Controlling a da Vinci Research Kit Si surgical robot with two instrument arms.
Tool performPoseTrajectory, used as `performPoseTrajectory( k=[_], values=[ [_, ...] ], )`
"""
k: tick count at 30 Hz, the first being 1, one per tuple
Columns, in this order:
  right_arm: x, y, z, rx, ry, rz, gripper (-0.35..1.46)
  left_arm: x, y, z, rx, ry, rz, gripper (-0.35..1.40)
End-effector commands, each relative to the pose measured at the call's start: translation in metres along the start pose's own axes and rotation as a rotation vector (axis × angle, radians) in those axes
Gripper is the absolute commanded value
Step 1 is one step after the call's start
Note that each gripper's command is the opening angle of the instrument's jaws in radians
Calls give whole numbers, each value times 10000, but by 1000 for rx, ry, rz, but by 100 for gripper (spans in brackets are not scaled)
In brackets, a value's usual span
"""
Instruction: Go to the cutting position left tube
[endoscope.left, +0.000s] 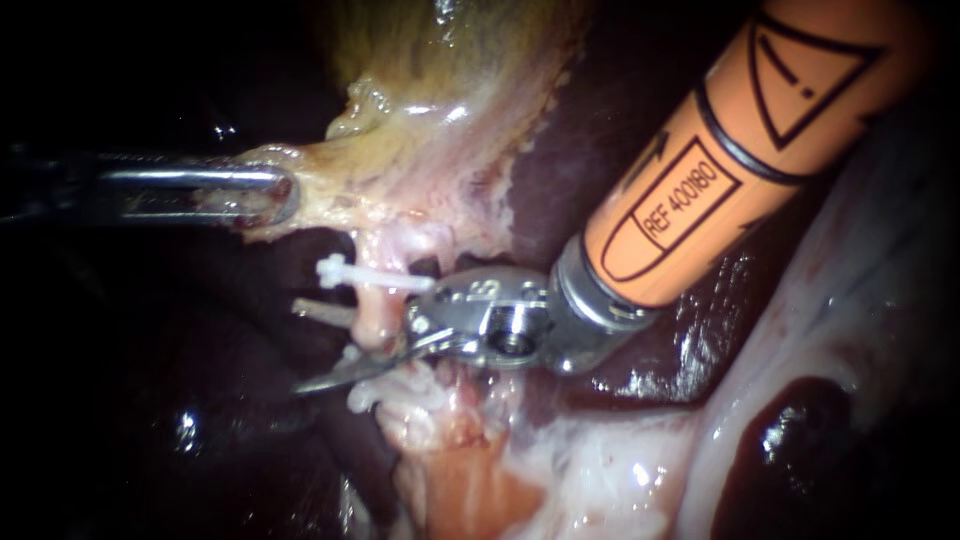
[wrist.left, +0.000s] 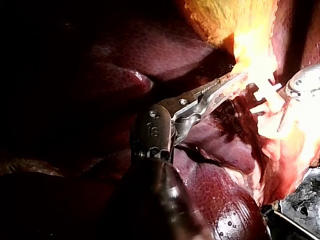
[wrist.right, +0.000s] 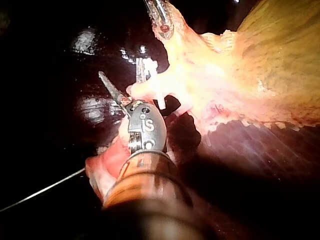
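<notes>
The slim steel left instrument is clenching the pale, ragged edge of the glistening yellow-green gallbladder. The soft pink tube, probably the left tube, is running down from a white plastic clip. The orange-sleeved right instrument is straddling that tube with its thin blades spread, gripping nothing. The approach looks nearly complete; the next move calls for seating the blades squarely, clear of the clip.

Upper right of frame, right instrument is wearing an orange sleeve w/ black ring, triangle & arrow markings, then showing a silver wrist w/ pivot screw & thin grey blades. Mid-left, left instrument is showing polished steel, slotted loop-shaped tip.
</notes>
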Motion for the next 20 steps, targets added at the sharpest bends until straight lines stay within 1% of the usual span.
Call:
performPoseTrajectory(
  k=[1,4,6,18,20],
  values=[
    [3,-3,0,6,3,-1,143,0,-1,0,-2,0,0,-35],
    [9,-8,0,31,10,-7,143,0,-1,0,-2,0,0,-35],
    [11,-10,-1,30,11,-11,143,0,-1,0,-2,0,0,-35],
    [10,-5,-3,23,13,-14,145,0,-1,0,-2,0,0,-35],
    [9,-5,-3,23,13,-14,141,0,-1,0,-2,0,0,-35]
  ],
)
